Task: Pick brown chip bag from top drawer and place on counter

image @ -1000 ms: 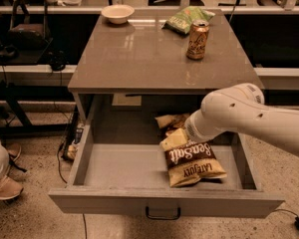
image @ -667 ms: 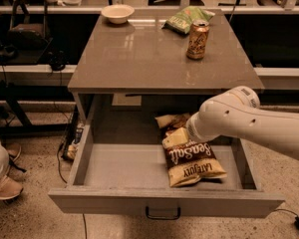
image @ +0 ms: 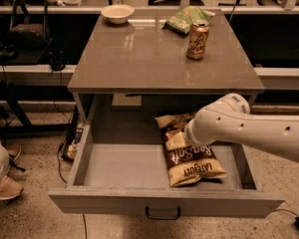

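The gripper (image: pixel 182 139), its grip state impossible to tell, sits over the rear half of the brown chip bag (image: pixel 192 162), which lies lengthwise back-to-front in the top drawer (image: pixel 114 203), below the front-right corner of the counter (image: pixel 139 54).

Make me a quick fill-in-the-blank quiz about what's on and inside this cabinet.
1. The top drawer stands ____.
2. The gripper is down inside it, at the ____ chip bag.
3. On the counter are a can, a green bag and a pale ____.
Missing words: open; brown; bowl.
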`<state>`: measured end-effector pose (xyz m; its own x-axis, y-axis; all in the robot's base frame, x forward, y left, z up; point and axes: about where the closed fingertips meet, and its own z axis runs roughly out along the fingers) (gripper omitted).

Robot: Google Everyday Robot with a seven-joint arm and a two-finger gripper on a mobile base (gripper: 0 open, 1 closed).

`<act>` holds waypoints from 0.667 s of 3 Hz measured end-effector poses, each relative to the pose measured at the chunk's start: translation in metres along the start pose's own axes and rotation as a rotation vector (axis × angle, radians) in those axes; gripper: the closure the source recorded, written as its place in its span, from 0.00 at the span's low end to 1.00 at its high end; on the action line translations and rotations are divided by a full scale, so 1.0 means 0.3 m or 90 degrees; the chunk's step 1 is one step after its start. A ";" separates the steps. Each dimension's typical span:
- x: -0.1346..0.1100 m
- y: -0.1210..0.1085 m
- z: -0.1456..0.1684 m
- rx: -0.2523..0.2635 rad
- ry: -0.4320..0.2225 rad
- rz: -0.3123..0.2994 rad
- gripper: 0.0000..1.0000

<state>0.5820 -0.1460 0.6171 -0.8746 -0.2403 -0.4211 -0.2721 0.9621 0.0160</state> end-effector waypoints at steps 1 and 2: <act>0.000 0.017 -0.024 -0.030 -0.023 0.007 0.41; 0.007 0.015 -0.131 -0.078 -0.074 0.015 0.64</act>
<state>0.5632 -0.1472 0.6519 -0.8307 -0.1947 -0.5216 -0.3053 0.9427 0.1343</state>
